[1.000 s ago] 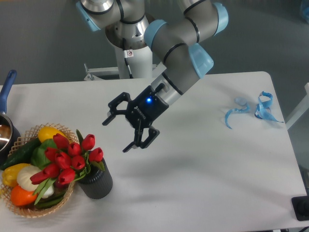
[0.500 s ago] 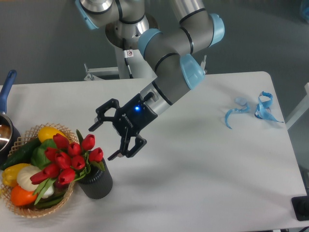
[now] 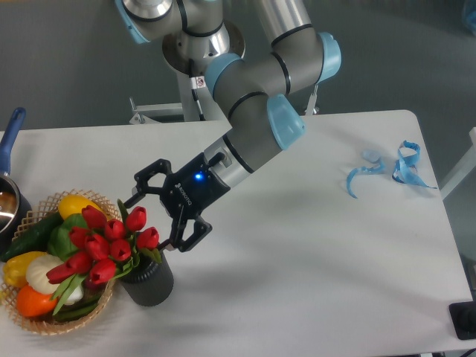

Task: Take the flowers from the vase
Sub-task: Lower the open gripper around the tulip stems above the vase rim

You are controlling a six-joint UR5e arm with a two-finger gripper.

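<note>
The flowers, a bunch of red tulips with green leaves, lean left out of the vase, a short dark ribbed cylinder near the table's front left. Their heads hang over the wicker basket. My gripper is open, just right of and above the tulip heads. Its upper finger reaches toward the top tulip and its lower finger sits beside the vase mouth. Nothing is held between the fingers.
A wicker basket with yellow, orange, white and green vegetables stands left of the vase, touching it. A blue-handled pot is at the left edge. Blue ribbon scraps lie at the far right.
The gripper has travelled left and down toward the tulips, from mid-table to right beside the flower heads. It stayed open. Flowers and vase have not moved.
</note>
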